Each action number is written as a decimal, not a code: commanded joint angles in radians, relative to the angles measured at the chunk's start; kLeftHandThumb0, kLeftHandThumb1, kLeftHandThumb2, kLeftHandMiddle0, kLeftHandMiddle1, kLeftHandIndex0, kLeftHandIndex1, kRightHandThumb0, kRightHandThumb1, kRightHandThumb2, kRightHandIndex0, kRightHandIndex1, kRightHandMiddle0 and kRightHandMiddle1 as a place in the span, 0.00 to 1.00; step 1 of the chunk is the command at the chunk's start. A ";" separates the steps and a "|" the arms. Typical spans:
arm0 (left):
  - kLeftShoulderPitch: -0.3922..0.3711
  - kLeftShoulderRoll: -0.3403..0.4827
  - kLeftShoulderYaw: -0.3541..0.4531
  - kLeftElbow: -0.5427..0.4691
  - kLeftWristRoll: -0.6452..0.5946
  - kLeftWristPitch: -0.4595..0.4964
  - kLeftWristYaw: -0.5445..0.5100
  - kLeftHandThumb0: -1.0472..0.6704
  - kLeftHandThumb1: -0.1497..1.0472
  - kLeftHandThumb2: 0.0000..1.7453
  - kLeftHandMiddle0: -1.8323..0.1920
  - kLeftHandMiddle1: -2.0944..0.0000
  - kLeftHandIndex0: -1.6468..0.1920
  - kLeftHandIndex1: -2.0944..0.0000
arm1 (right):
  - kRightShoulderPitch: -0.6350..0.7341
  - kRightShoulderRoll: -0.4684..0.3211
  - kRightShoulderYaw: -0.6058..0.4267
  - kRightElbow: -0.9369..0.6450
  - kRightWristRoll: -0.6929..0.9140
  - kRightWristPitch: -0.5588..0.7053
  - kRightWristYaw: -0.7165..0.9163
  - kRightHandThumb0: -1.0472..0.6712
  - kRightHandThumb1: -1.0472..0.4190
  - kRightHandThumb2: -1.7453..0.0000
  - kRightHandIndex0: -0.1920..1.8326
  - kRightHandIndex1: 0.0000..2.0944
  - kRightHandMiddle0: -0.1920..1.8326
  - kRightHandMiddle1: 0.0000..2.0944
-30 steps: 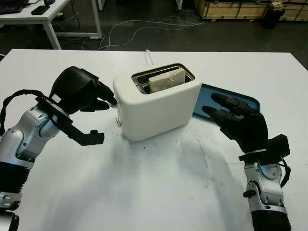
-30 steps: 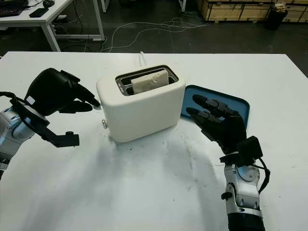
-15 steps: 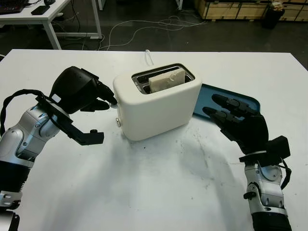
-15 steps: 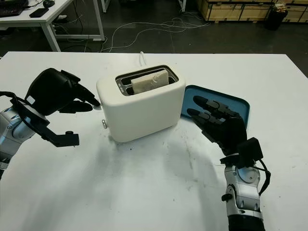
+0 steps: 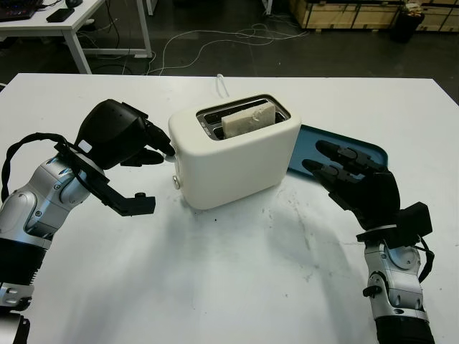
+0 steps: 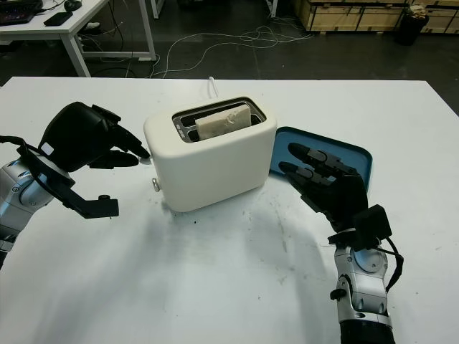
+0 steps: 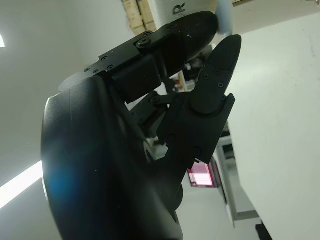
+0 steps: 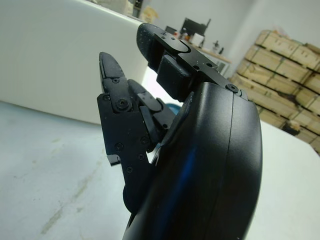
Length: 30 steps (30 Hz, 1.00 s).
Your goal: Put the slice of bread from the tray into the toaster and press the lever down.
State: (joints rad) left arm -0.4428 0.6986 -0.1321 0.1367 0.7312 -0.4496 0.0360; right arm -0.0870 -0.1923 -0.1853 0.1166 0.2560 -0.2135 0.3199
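The white toaster (image 5: 233, 154) stands mid-table with the slice of bread (image 5: 249, 117) sticking up out of its near slot. My left hand (image 5: 162, 151) is curled at the toaster's left end, its fingertips (image 7: 220, 45) touching the pale lever (image 7: 223, 12), which sits high. The blue tray (image 5: 305, 147) lies right of the toaster with nothing on the part that shows. My right hand (image 5: 326, 158) is open above the table, in front of the tray, and hides part of it.
A white cord (image 5: 222, 84) runs from the toaster toward the table's far edge. A small knob (image 5: 176, 183) sits low on the toaster's left end. Bare white table (image 5: 237, 272) stretches in front. A desk (image 5: 72, 21), floor cables and wooden crates (image 5: 344, 11) lie beyond.
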 commanded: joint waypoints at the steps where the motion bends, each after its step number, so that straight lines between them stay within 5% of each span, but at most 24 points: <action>1: -0.017 -0.010 -0.015 0.013 0.007 0.000 0.003 0.41 0.74 0.00 0.40 0.47 0.15 1.00 | -0.010 0.003 -0.002 0.001 0.010 0.001 0.003 0.43 0.09 0.99 0.57 0.00 0.54 0.00; 13: 0.000 -0.055 -0.047 0.048 0.017 0.026 0.005 0.40 0.77 0.00 0.40 0.51 0.15 1.00 | 0.014 0.001 -0.009 -0.031 0.021 0.005 0.005 0.45 0.09 0.98 0.56 0.00 0.54 0.00; 22: 0.009 -0.144 -0.123 0.222 0.040 0.095 0.060 0.42 0.80 0.00 0.45 0.39 0.18 1.00 | 0.020 0.010 -0.028 -0.022 0.043 -0.035 0.028 0.45 0.09 0.97 0.57 0.00 0.55 0.00; 30: 0.020 -0.121 -0.172 0.244 0.043 0.082 0.059 0.42 0.82 0.00 0.49 0.32 0.15 0.99 | 0.023 0.019 -0.029 -0.018 0.046 -0.043 0.034 0.46 0.09 0.96 0.58 0.00 0.55 0.00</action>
State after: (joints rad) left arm -0.4475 0.5992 -0.2455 0.3513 0.7397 -0.3778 0.1341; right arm -0.0694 -0.1825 -0.2102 0.1013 0.2889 -0.2345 0.3520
